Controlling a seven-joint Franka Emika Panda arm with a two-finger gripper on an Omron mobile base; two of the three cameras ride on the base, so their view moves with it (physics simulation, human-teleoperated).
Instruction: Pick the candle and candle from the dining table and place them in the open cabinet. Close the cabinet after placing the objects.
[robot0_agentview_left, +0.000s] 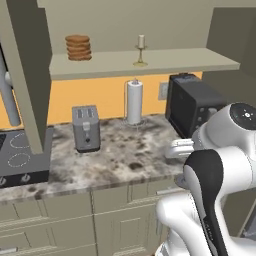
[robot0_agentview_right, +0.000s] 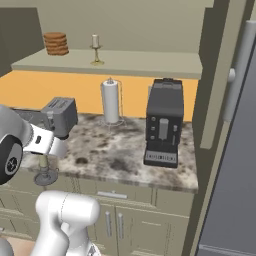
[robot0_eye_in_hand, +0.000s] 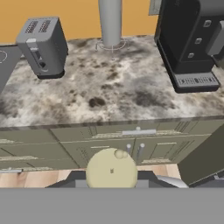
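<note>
The brass-gold candle (robot0_agentview_left: 140, 50) (robot0_agentview_right: 95, 49) stands upright on the shelf of the open cabinet (robot0_agentview_left: 150, 62) (robot0_agentview_right: 115, 61), right of a brown stack. My gripper (robot0_agentview_right: 45, 159) (robot0_eye_in_hand: 111, 175) is shut on the second candle (robot0_agentview_right: 44, 165), whose silver-grey base (robot0_agentview_right: 45, 176) hangs in front of the stone counter's front edge, well below the shelf. From above in the hand view its round cream top (robot0_eye_in_hand: 111, 169) sits between my fingers. The dining table is out of view.
On the stone counter (robot0_agentview_left: 125, 155) stand a toaster (robot0_agentview_left: 86, 127), a white paper-towel roll (robot0_agentview_left: 134, 101) and a black coffee machine (robot0_agentview_right: 164, 122). A cooktop (robot0_agentview_left: 17, 157) lies at the left. Open cabinet doors (robot0_agentview_left: 25, 75) (robot0_agentview_right: 212, 80) flank the shelf. A brown stack (robot0_agentview_left: 78, 47) shares it.
</note>
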